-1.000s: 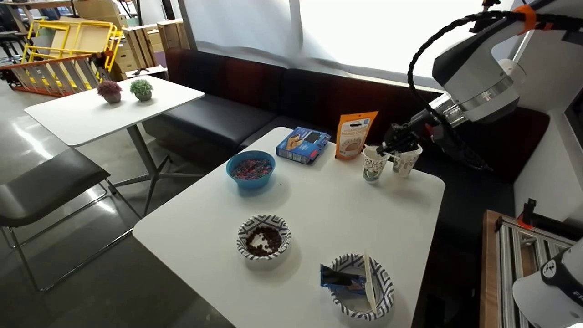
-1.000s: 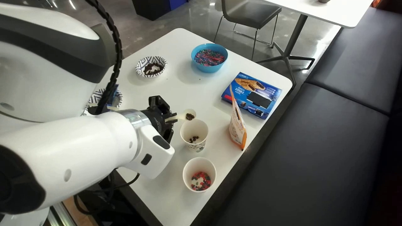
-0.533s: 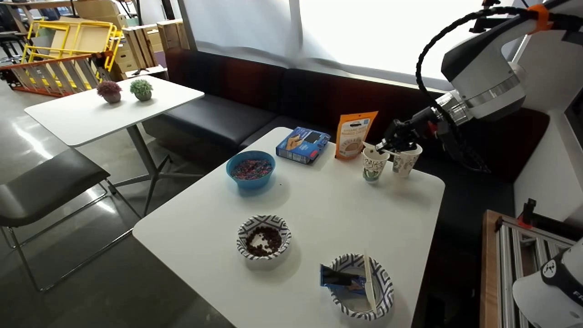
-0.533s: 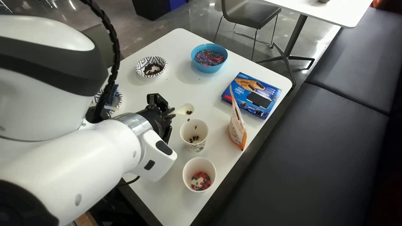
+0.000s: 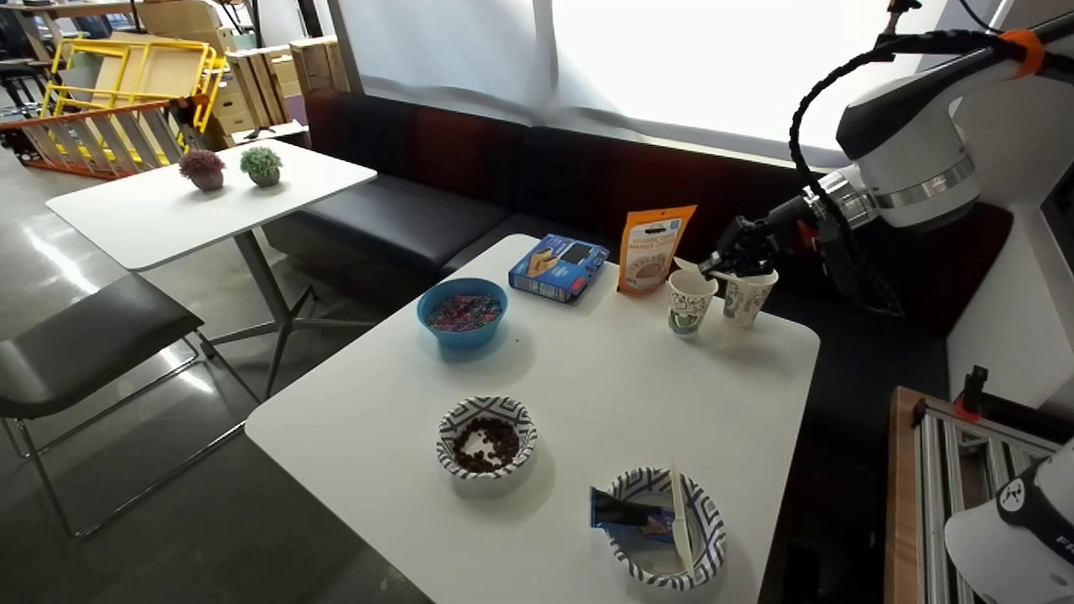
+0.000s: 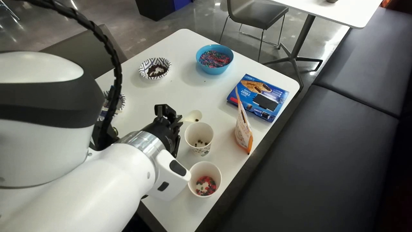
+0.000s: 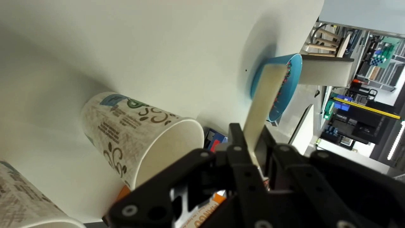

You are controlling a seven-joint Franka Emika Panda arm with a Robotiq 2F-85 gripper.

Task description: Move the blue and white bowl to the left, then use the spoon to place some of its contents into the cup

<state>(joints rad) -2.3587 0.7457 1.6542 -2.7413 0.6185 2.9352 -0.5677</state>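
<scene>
Near centre in an exterior view, the claw (image 6: 179, 121) pinches the spoon (image 6: 194, 115) near the upper cup (image 6: 199, 131), presumably to tip its dark piece (image 6: 197, 120) in, while the blue and white bowl (image 6: 145, 67) sits upper left, likely for easy scooping.

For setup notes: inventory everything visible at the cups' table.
cups: two, white, on table
pouch: one, orange, by cups
box: one, blue, by pouch
solid bowl: one, blue, near box
dish: one, blue-white, on table
striped bowl: one, blue-white, near dish
wrapper: one, blue, in dish
utensil: one, cream, across dish
bits: many, brown or multicoloured, in bowls, cups
spoon: one, cream, in jaws
arm: one, white-black, over table
jaws: one pair, black, closed on spoon
</scene>
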